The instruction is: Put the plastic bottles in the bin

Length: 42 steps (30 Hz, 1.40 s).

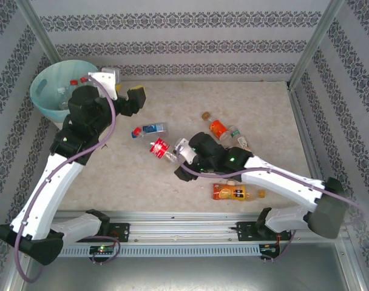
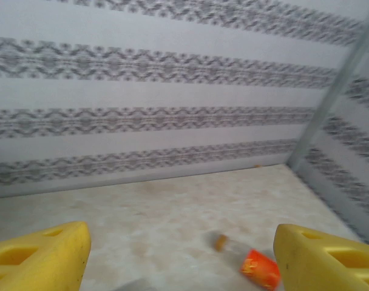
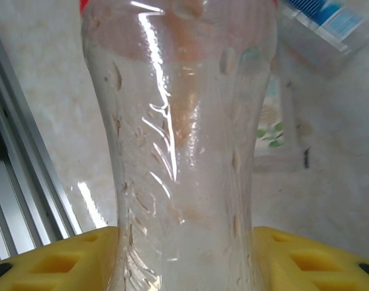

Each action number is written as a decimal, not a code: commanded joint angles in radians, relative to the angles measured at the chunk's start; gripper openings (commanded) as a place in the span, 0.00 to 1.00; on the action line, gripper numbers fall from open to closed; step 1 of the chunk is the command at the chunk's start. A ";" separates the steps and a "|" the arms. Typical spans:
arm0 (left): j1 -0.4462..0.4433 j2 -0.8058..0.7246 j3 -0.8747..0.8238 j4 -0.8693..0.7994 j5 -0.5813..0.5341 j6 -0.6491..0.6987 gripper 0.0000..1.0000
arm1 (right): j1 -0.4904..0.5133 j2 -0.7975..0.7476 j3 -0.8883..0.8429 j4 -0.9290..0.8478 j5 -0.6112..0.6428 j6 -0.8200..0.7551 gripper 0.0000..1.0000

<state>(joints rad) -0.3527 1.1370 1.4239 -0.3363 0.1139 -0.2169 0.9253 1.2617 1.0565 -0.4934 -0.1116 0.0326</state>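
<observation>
The cream bin (image 1: 42,103) with its teal bag stands at the far left corner, with a few bottles inside. My left gripper (image 1: 122,92) hangs open and empty just right of the bin; in its wrist view the yellow fingers (image 2: 39,257) stand wide apart with an orange-labelled bottle on the table (image 2: 181,260) beyond them. My right gripper (image 1: 172,156) is shut on a clear red-labelled bottle (image 1: 162,148) at mid-table; the bottle (image 3: 184,151) sits squeezed between the yellow pads (image 3: 318,260). A blue-labelled bottle (image 1: 149,129) lies just beyond it.
An orange bottle (image 1: 218,127) (image 2: 260,268) and a clear one (image 1: 239,140) lie right of centre. Another orange bottle lies near the front rail (image 1: 172,215), beside my right arm. Patterned walls close in the back and both sides.
</observation>
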 commanded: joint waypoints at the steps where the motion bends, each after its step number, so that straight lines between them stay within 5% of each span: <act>1: 0.034 0.066 0.088 -0.027 0.261 -0.138 0.79 | -0.059 -0.073 0.052 0.027 0.021 0.045 0.44; 7: 0.081 0.135 0.133 0.090 0.509 -0.327 0.78 | -0.142 -0.139 0.130 0.039 -0.019 0.078 0.44; 15: 0.082 0.177 0.076 0.239 0.688 -0.465 0.67 | -0.154 -0.159 0.173 0.069 -0.083 0.093 0.43; 25: 0.081 0.166 0.059 0.230 0.657 -0.447 0.56 | -0.136 -0.169 0.155 0.084 -0.143 0.085 0.43; 31: 0.082 0.159 0.054 0.224 0.652 -0.430 0.28 | -0.134 -0.164 0.154 0.085 -0.153 0.088 0.45; 36: 0.081 0.130 0.061 0.206 0.602 -0.394 0.00 | -0.131 -0.164 0.161 0.095 -0.116 0.092 0.65; 40: 0.094 0.089 0.130 0.093 0.451 -0.288 0.00 | -0.128 -0.172 0.164 0.119 0.001 0.105 0.93; 42: 0.119 0.075 0.194 0.005 0.348 -0.209 0.00 | -0.128 -0.180 0.159 0.140 0.024 0.097 0.96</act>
<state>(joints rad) -0.2665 1.2629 1.5280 -0.2382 0.6270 -0.5648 0.7898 1.1072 1.2041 -0.4099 -0.1585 0.1249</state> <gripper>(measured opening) 0.170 0.951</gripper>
